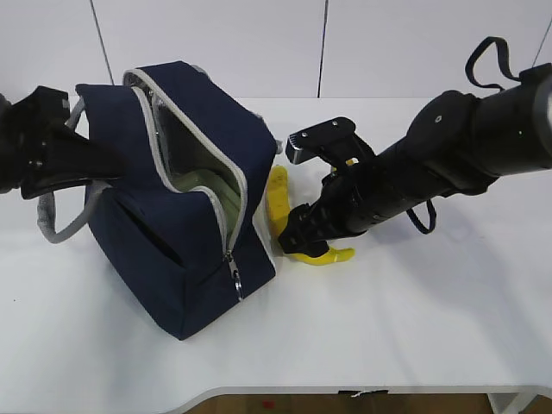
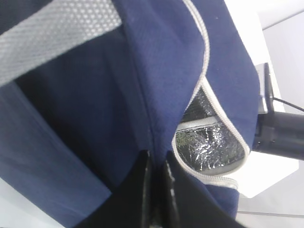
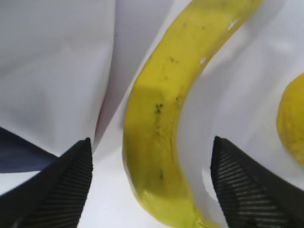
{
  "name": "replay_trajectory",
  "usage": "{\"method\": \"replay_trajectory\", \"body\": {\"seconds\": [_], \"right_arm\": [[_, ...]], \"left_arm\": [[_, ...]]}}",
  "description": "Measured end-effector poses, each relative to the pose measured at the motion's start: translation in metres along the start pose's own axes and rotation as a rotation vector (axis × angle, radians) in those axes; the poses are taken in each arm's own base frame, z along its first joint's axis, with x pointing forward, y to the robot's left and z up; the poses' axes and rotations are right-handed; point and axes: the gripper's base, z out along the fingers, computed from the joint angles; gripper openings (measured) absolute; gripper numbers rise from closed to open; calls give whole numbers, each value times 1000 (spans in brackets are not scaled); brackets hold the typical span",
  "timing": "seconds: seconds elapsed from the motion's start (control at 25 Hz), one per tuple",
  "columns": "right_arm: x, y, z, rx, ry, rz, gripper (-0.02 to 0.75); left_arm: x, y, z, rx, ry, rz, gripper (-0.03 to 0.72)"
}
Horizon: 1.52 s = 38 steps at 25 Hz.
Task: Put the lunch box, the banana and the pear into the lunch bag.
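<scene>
My right hand (image 3: 152, 180) hovers over the long curved yellow banana (image 3: 161, 118), fingers (image 3: 71, 175) spread wide on either side of it and not yet touching; in the exterior view the fruit lies on the white table (image 1: 414, 328) just right of centre, close beside the large boxy navy fabric lunch bag with grey zipper trim (image 1: 181, 198). My left hand (image 2: 154, 194) at the bottom of its wrist view is pinched shut on a fold of the bag's navy fabric, propping the flap so the silver-lined mouth gapes toward the right. A rounded yellow-orange shape at the right edge of the right wrist view is likely the pear (image 3: 292, 123), lying near the banana. I cannot spot the lunch box in any view. The risks I see: the banana's curve sits off the midline between my fingers, so closing may roll it or pinch only the tip; a fingertip could nudge the pear away; and if my left grip slips on that thin fold, the flap may sag and narrow the opening before I carry anything across.
</scene>
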Motion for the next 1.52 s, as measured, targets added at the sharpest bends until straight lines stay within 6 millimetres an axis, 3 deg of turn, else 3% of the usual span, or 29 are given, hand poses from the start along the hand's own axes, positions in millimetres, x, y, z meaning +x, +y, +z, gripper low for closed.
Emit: {"method": "replay_trajectory", "body": {"seconds": [0.92,1.24,1.52], "right_arm": [[7,-2,15,-13,6,-3,577],[6,-2,15,-11,3,2,389],[6,-2,15,-11,-1,5,303]], "left_arm": [[1,-1,0,11,14,0,1],[1,-1,0,11,14,0,1],[1,-1,0,11,14,0,1]]}}
